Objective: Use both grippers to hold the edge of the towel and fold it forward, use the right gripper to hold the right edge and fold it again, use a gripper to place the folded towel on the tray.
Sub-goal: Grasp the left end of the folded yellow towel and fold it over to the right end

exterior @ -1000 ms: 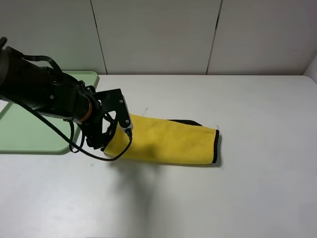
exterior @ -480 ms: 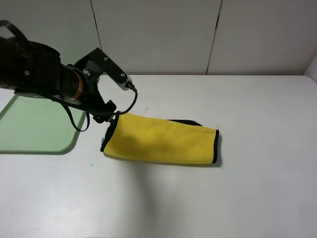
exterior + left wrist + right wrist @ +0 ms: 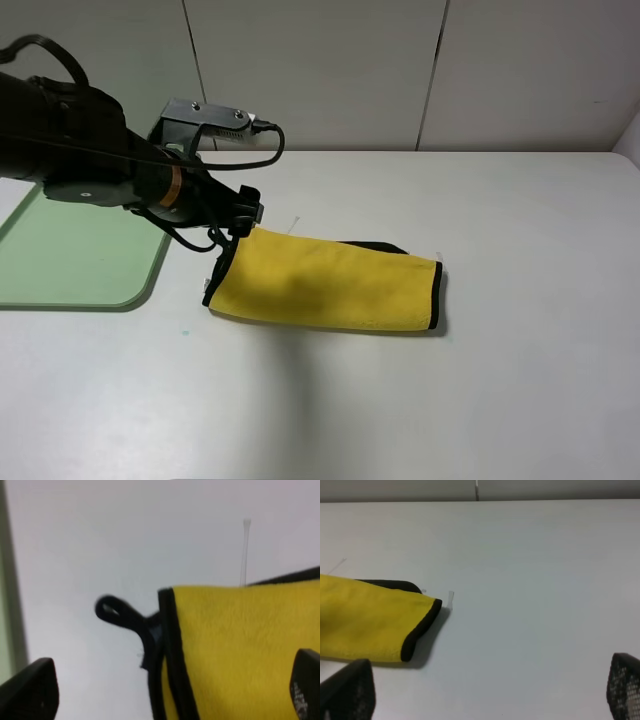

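A white table [image 3: 480,400] carries a pale green tray [image 3: 60,270] at its left. The yellow towel [image 3: 330,285], folded into a long band, lies mid-table just right of the tray. The left gripper [image 3: 240,215] hovers over its left end, jaws wide and empty, probably lining up a pick. The right gripper [image 3: 485,690], equally wide and empty, hangs clear on the right. A small black loop [image 3: 112,611] pokes out left.

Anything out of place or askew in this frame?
The folded bright yellow plush towel lies slanted on the white table, and its fold is uneven: a strip of black trim pokes out along the far side. Nothing spilled or damaged.
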You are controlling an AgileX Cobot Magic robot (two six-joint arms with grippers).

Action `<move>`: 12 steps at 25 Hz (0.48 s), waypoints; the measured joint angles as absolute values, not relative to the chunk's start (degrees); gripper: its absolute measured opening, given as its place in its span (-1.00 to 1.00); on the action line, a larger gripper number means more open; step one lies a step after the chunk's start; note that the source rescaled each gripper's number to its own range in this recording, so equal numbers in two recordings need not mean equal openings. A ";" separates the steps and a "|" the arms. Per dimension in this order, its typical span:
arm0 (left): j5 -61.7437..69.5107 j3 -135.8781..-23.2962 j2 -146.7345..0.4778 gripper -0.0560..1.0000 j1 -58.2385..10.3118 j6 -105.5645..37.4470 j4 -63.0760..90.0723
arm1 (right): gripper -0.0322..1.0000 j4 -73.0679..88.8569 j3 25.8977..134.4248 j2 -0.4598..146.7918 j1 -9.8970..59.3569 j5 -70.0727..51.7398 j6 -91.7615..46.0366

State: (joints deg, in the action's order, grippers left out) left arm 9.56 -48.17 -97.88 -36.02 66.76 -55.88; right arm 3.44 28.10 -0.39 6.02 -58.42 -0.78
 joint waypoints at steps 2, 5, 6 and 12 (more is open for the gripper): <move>9.44 -48.22 -99.74 0.84 -36.02 66.90 -54.96 | 1.00 3.44 28.10 -0.39 6.02 -58.42 -0.78; 9.44 -48.38 -102.54 0.84 -36.02 66.82 -54.48 | 1.00 3.44 28.10 -0.39 6.02 -58.42 -0.78; 9.50 -48.72 -103.46 0.84 -36.02 66.52 -54.48 | 1.00 3.44 28.10 -0.39 6.02 -58.42 -0.78; 8.27 -50.94 -109.35 0.84 -36.02 61.63 -54.04 | 1.00 3.44 28.10 -0.39 6.02 -58.42 -0.78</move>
